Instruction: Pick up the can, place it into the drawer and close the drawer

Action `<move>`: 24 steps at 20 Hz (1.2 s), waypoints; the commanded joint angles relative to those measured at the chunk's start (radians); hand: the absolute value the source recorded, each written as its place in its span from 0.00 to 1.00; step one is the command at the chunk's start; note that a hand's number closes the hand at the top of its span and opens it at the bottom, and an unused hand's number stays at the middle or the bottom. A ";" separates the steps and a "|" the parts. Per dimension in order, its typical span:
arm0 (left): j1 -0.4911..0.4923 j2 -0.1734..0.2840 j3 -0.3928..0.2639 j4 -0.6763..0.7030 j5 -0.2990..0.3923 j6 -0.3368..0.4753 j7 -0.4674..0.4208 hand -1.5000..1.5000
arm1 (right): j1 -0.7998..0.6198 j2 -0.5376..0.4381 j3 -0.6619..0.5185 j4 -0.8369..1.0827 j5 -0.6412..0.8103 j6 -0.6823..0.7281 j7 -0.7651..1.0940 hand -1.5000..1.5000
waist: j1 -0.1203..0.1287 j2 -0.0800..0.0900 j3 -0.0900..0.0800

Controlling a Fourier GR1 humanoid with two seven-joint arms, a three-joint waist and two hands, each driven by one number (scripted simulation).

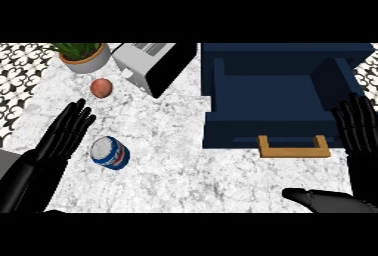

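Note:
A blue and white can [110, 152] stands upright on the marble counter at the left. My left hand [65, 131] is just left of it, fingers straight and open, apart from the can. The dark blue drawer [272, 95] stands pulled out at the right, its tan handle [293, 147] facing me. My right hand [358, 127] is at the drawer's right side, fingers straight and raised, thumb [310, 196] stretched out low. It holds nothing.
A potted plant [83, 54] sits at the back left. A silver and black toaster [153, 64] stands beside it. A reddish-brown egg-shaped object [102, 87] lies in front of the pot. Patterned floor shows past the counter's left edge.

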 commanded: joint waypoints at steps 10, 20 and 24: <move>0.100 0.028 0.143 -0.072 0.137 -0.080 0.106 0.00 | 0.125 -0.001 -0.085 0.041 -0.056 0.091 -0.112 0.00 | 0.002 -0.001 -0.001; 0.063 -0.049 0.092 -0.034 0.023 -0.040 0.116 0.00 | 0.170 0.032 -0.095 0.024 -0.028 0.121 -0.131 0.00 | 0.001 -0.001 -0.001; -0.039 -0.061 0.104 0.188 -0.010 -0.042 0.021 0.00 | 0.146 0.011 -0.119 0.038 -0.046 0.147 -0.114 0.00 | -0.002 0.000 -0.001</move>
